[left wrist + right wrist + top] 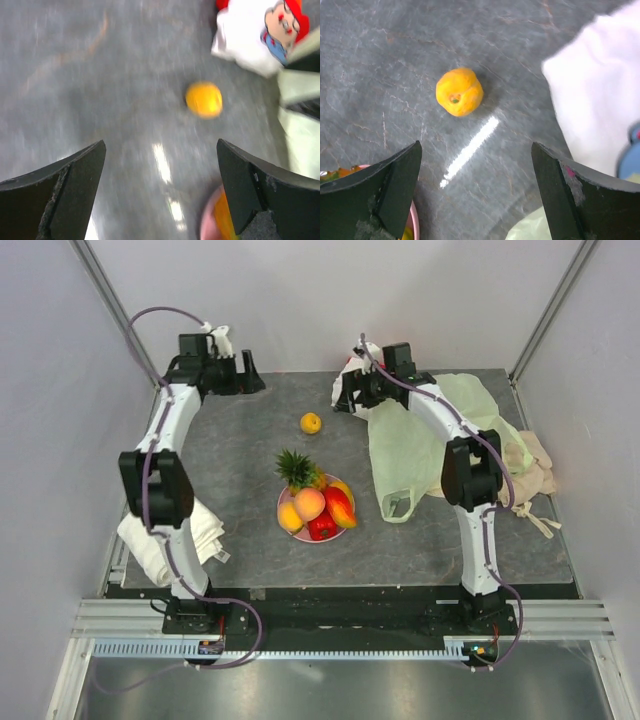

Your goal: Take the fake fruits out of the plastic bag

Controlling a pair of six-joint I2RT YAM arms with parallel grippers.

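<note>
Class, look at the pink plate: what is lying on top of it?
On the plate sit a pineapple, a peach, a red pepper, a mango and a yellow fruit. They cover most of the plate, so anything beneath them cannot be seen.

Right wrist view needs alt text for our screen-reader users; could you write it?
An orange fake fruit lies alone on the grey table, framed between the black fingers of the open right gripper. A white pouch fills the right side; the rim of a pink plate and a corner of the pale-green plastic bag show at the bottom.
</note>
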